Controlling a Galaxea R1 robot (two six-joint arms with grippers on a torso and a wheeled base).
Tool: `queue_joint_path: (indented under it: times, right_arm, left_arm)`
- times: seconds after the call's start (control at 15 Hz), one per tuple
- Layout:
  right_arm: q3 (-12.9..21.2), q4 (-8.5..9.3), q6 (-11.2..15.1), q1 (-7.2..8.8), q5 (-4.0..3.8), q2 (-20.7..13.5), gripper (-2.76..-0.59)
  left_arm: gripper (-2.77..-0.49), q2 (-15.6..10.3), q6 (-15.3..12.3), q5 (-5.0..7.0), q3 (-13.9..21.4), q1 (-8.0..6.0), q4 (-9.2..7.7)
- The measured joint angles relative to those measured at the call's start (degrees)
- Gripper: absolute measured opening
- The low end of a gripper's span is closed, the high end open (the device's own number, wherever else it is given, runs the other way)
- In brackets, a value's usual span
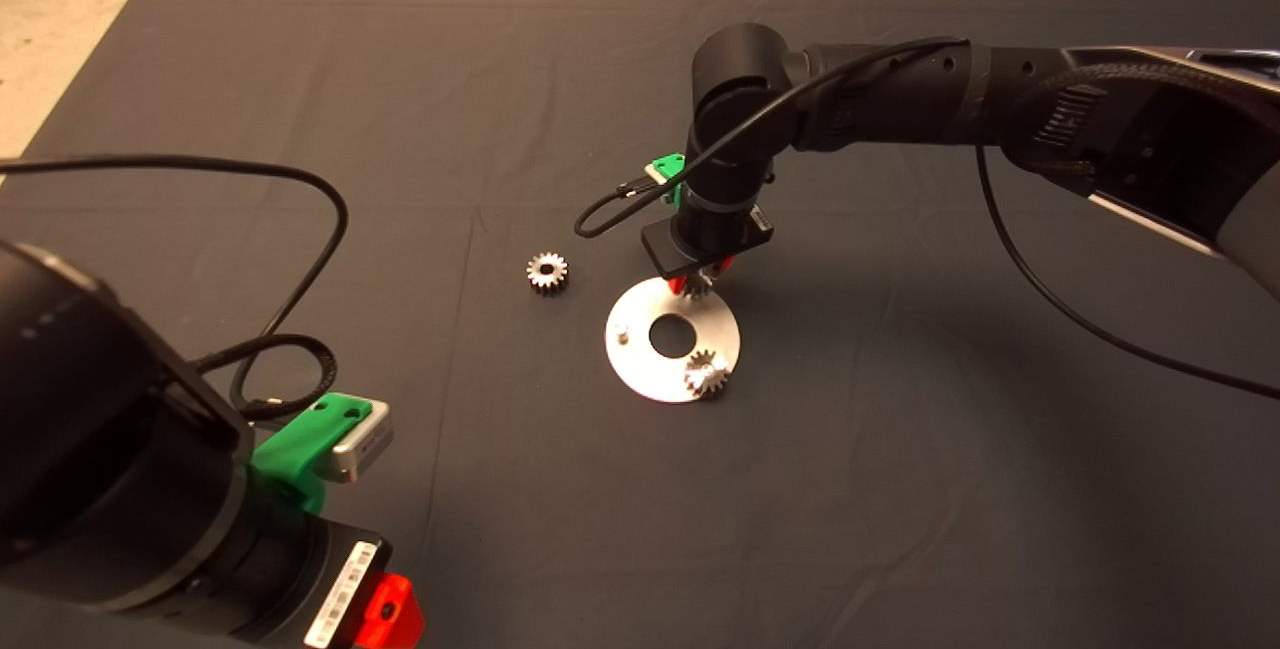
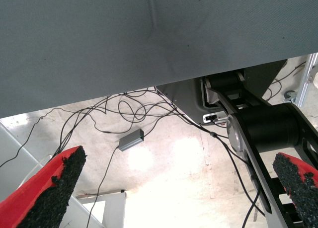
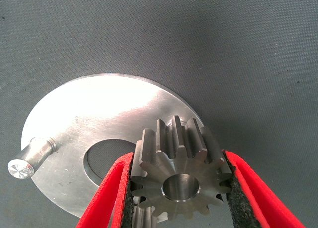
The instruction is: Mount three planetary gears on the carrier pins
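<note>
A silvery round disc (image 1: 640,369) with a central hole lies mid-mat. One planetary gear (image 1: 706,374) sits on its near right part. One bare carrier pin (image 1: 621,332) stands on its left side. My right gripper (image 1: 700,281) hangs over the disc's far edge, shut on a second gear (image 3: 176,181) held just above the disc (image 3: 99,123); the bare pin (image 3: 30,158) stands apart from it. Whatever lies under the held gear is hidden. A third gear (image 1: 547,272) lies loose on the mat left of the disc. My left gripper (image 2: 174,198) is parked open at the lower left.
The dark mat (image 1: 900,489) has pale floor beyond its far and left edges. The right arm's cable (image 1: 610,214) loops just above the disc. The left wrist view looks past the mat's edge at floor cables and a small grey box (image 2: 131,139).
</note>
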Motion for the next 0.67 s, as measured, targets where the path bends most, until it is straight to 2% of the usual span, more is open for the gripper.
queue_joint_path:
  times: [0.67]
  right_arm:
    - [0.0,-0.85,-0.2,0.02,0.06,0.3,-2.29]
  left_arm:
    - [-0.51,0.0,0.0,0.02,0.0,0.01,0.01]
